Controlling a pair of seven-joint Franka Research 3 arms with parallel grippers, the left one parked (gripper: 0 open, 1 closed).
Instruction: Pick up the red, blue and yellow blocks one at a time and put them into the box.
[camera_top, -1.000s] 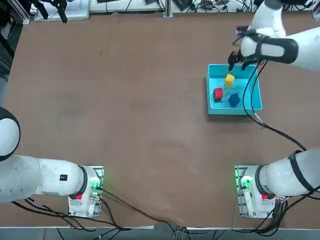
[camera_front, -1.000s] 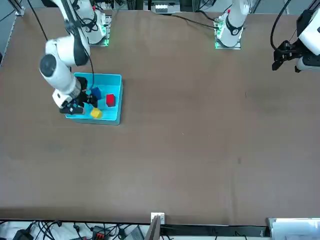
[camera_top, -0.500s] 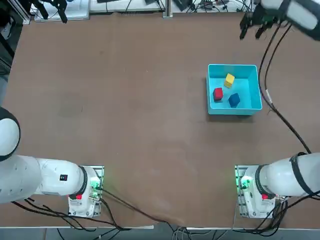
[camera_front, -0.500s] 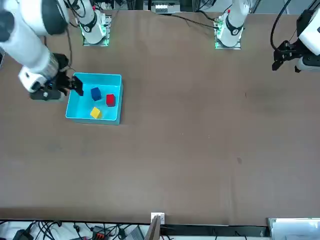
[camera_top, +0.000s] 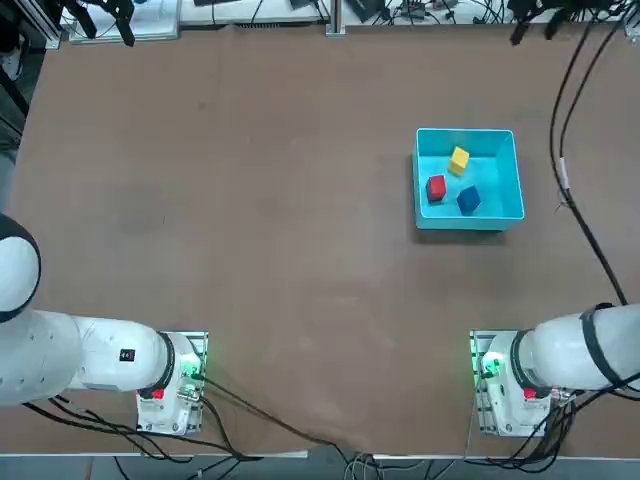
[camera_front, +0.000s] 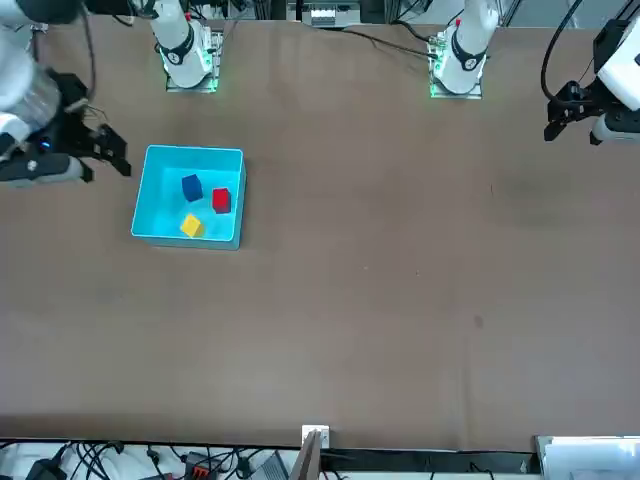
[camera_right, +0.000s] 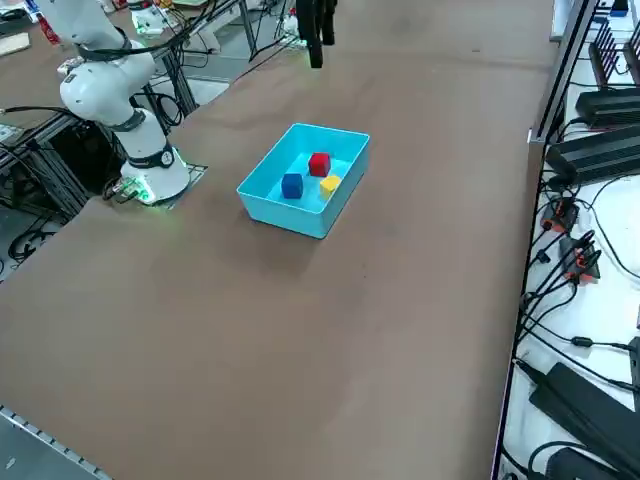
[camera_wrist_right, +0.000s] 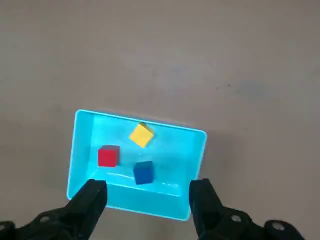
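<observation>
I see the table (camera_top: 250, 200) first, then the box (camera_top: 502, 143) on it with all 3 cubes inside: red block (camera_top: 436, 187), blue block (camera_top: 467, 200), yellow block (camera_top: 459, 160). My right gripper (camera_wrist_right: 146, 202) hangs high above, fingers spread, empty. The only risk I judge: a low return pass clipping the box wall and spilling them.

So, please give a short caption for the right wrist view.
Open right gripper high above the box holding red, blue and yellow blocks.
</observation>
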